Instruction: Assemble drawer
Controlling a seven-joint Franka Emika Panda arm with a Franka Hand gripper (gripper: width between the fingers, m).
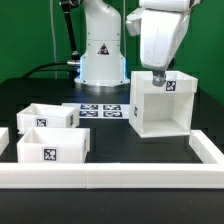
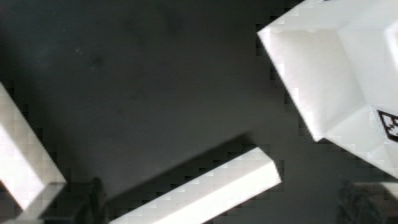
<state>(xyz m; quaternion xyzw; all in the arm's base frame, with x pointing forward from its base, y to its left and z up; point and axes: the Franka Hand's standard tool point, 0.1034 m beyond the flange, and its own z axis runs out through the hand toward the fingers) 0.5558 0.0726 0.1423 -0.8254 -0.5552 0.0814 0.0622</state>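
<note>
Exterior view, drawer shell [image 1: 160, 112] opening upward, claw [image 1: 155, 76] at its rim, cannot tell its spread

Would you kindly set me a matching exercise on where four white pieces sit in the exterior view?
Things:
1. large white plastic cube-like shell
2. white plastic shallow tray nearest the camera
3. thin flat white marker board
4. long low white border wall

Places:
A. runs across the foreground
B. lies flat mid-table
C. stands at the exterior view's right
D. sits at the exterior view's left

Pairs: 1-C, 2-D, 3-B, 4-A.
</note>
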